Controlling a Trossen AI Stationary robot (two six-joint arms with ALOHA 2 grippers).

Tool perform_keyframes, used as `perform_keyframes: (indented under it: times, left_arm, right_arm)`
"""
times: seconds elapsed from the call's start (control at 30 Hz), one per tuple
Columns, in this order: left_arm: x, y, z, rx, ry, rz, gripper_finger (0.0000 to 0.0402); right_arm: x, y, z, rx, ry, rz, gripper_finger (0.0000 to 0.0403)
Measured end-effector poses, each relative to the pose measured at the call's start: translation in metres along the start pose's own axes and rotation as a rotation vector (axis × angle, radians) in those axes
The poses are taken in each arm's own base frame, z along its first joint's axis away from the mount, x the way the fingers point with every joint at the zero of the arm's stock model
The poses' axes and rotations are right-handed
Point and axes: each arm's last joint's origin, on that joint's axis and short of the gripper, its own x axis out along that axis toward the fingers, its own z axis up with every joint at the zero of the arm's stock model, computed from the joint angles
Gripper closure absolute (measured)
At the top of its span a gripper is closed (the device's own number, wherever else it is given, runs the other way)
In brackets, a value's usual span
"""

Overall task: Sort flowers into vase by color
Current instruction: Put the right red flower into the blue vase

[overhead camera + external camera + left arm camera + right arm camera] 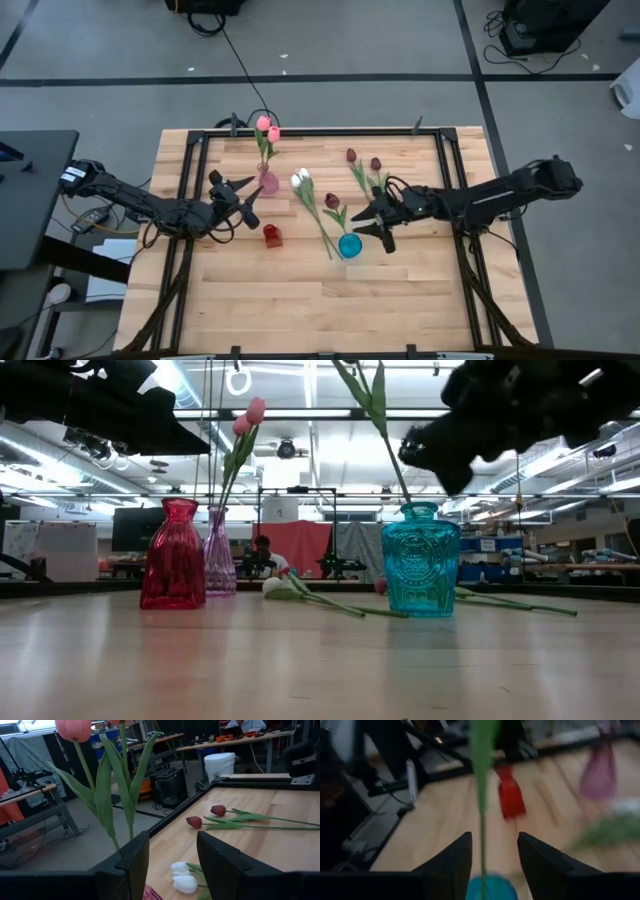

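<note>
Two dark robot arms reach in from either side over a wooden tabletop [300, 300] set with three small glass vases; the pink vase [268, 182] near the far edge holds two pink tulips [267, 129], their stems rising upright from its neck; the red vase [271, 235] stands just in front of it, with nothing showing in it; the blue vase [350, 245] stands toward the middle, with one dark maroon tulip [332, 202] in it, its stem leaning up out of the neck; the right gripper [372, 218] hangs just beside and above the blue vase, its fingers [445, 865] spread apart with the green stem running between them, and whether they touch the stem cannot be told; the left gripper [232, 195] hovers close beside the pink vase, its fingers [131, 862] apart and closed on nothing; two white tulips [301, 180] lie flat on the tabletop between the pink and blue vases, stems pointing toward the blue vase; two more dark maroon tulips [363, 160] lie flat near the far edge, behind the right gripper; in the low view a person [262, 550] sits in the room beyond the tabletop.
</note>
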Motion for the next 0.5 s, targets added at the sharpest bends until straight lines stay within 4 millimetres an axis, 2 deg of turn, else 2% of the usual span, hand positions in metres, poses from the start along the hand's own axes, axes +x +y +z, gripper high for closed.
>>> perform_keyframes:
  times: [0.1,0.27,0.37,0.5]
  left_arm:
    - [0.000,0.000,0.000,0.000,0.000,0.001,0.0231]
    - [0.000,0.000,0.000,-0.002,0.000,0.001,0.0231]
    - [0.000,0.000,0.000,-0.005,-0.001,0.001,0.0231]
    - [0.000,0.000,0.001,-0.016,-0.005,-0.002,0.0231]
  right_arm:
    - [-0.020,-0.003,0.002,0.101,0.084,-0.128,0.0221]
    - [-0.050,-0.008,0.006,0.248,0.301,-0.523,0.0227]
    - [-0.053,-0.013,0.003,0.328,0.374,-0.658,0.0234]
    - [-0.040,-0.028,-0.010,0.418,0.490,-0.717,0.0242]
